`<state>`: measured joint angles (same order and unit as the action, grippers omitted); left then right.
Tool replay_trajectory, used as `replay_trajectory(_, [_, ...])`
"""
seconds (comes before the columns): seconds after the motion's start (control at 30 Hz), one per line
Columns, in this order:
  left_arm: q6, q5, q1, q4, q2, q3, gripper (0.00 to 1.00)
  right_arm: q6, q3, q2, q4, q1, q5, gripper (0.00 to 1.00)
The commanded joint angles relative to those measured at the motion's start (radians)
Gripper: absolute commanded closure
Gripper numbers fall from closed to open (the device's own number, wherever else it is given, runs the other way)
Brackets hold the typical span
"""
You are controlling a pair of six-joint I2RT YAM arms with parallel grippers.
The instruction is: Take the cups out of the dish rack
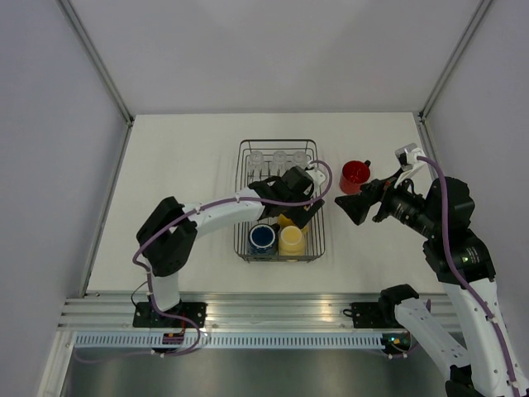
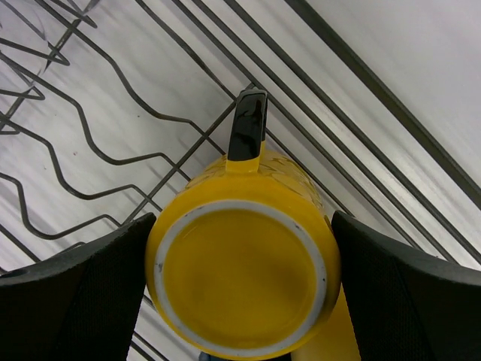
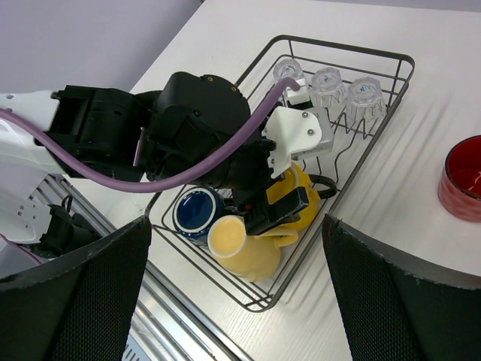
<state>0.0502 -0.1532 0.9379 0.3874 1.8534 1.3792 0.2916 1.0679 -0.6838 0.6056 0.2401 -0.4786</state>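
Observation:
The dish rack point(image 1: 243, 184) is a dark wire basket in the middle of the table. Three clear glass tumblers point(image 1: 279, 157) stand along its far end. A dark blue mug point(image 1: 263, 237) and a pale cream mug point(image 1: 291, 241) lie at its near end. Behind them a yellow mug point(image 2: 240, 282) sits bottom-up, its black handle point(image 2: 248, 124) pointing away. My left gripper point(image 2: 242, 222) is open and straddles this mug, one finger on each side. A red mug point(image 1: 354, 175) stands on the table right of the rack. My right gripper point(image 1: 354, 208) hovers open and empty just near of the red mug.
In the right wrist view the left arm's black wrist point(image 3: 199, 124) and purple cable cover the rack's middle. The rack's inner tines point(image 2: 90, 143) run left of the yellow mug. An aluminium rail point(image 1: 273, 313) lines the table's near edge.

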Motion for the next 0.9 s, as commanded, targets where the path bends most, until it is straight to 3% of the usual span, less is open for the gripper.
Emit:
replay_trajectory(0.0, [-0.016, 0.012, -0.004, -0.022, 0.020, 0.029, 0.00, -0.012, 0.003, 0.004, -0.023, 0.001, -0.025, 0.02])
replay_trajectory(0.2, [-0.013, 0.037, -0.011, -0.041, 0.040, 0.024, 0.02, -0.014, 0.001, 0.004, -0.029, 0.001, -0.031, 0.02])
replay_trajectory(0.37, [0.000, 0.060, -0.034, -0.050, 0.044, 0.017, 0.09, -0.022, 0.003, 0.004, -0.021, 0.001, -0.031, 0.02])
replay_trajectory(0.63, [0.016, 0.095, -0.047, -0.058, 0.064, 0.007, 0.08, -0.026, 0.009, 0.006, -0.020, 0.001, -0.034, 0.02])
replay_trajectory(0.73, [0.017, 0.096, -0.047, -0.059, 0.079, 0.006, 0.01, -0.025, 0.010, 0.006, -0.023, 0.001, -0.037, 0.02])
replay_trajectory(0.87, [0.023, 0.093, -0.047, -0.058, 0.089, 0.003, 0.01, -0.025, 0.012, 0.009, -0.023, 0.001, -0.037, 0.02])
